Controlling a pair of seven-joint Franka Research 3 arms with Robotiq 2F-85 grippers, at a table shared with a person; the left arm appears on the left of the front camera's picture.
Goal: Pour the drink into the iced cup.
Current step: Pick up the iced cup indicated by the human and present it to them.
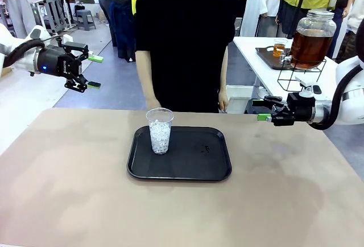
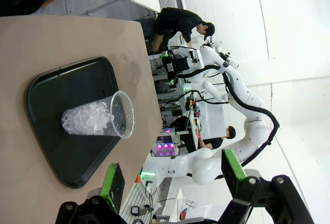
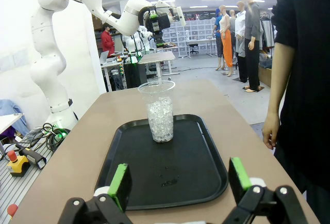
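Cup of ice point(image 1: 160, 130) upright on black tray point(image 1: 193, 170). L claw point(image 1: 95, 71) released, empty, raised at left. R claw point(image 1: 263, 109) released, empty, lower, at right.

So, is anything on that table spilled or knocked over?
Nothing is knocked over: the iced cup stands upright on the black tray. Only a few small specks, maybe droplets, mark the tray beside it.

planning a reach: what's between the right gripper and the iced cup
Bare table and black tray lie between right gripper and iced cup; the front view shows it.
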